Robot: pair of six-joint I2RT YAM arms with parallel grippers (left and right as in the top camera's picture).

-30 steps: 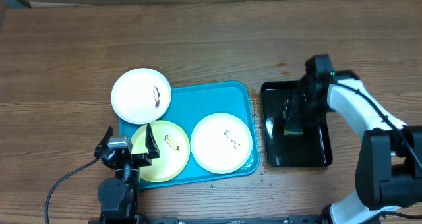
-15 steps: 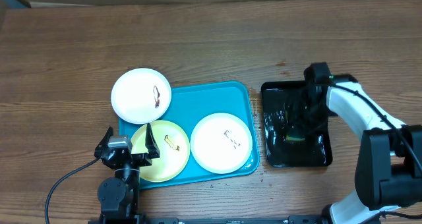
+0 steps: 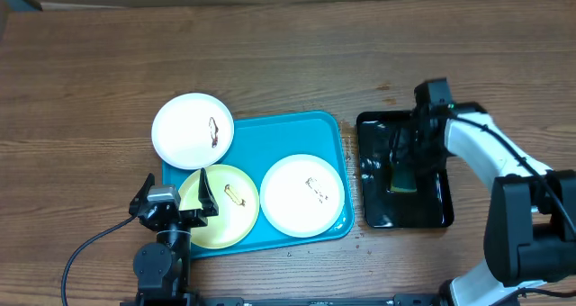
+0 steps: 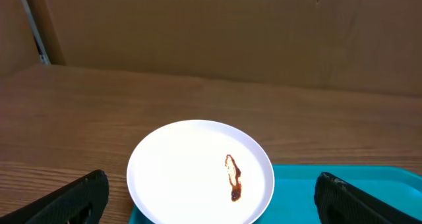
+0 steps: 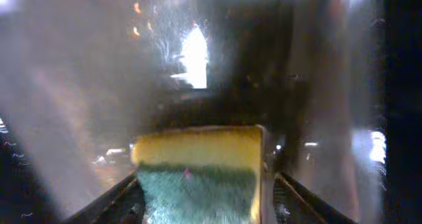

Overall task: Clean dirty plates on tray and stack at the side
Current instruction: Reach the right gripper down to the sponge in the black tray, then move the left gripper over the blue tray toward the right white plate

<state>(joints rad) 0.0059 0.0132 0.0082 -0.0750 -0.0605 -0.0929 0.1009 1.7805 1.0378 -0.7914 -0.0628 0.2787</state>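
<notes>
barely started, going by the frames. counted three dirty plates, zero wiped, zero stacked. found one white plate point(image 3: 193, 130) hanging over the far-left corner of the tray point(image 3: 288, 135), partly out on the wood table point(image 3: 90, 72), streaked with a dark brown smear. found the yellow-green plate point(image 3: 236, 218) inside the tray at near-left, marked with a small tan squiggle, and the second white plate point(image 3: 302, 194) inside at near-right, dotted with faint dark specks. all round, flat, matte, about the same size. tray itself turquoise plastic, rounded corners, raised lip.

spotted the left gripper point(image 3: 175, 194) spread wide and empty, hovering at the tray's near-left edge over the yellow-green plate. caught the right gripper point(image 5: 206, 201) off to the right of the tray, down in a glossy, wet-looking black tray point(image 3: 430, 207), seemingly pinching a sponge point(image 5: 198, 148) of soft yellow foam backed with a scratchy green pad, though hard to confirm full contact through that blurry wrist view.

left to do: all the scrubbing, all the stacking.
</notes>
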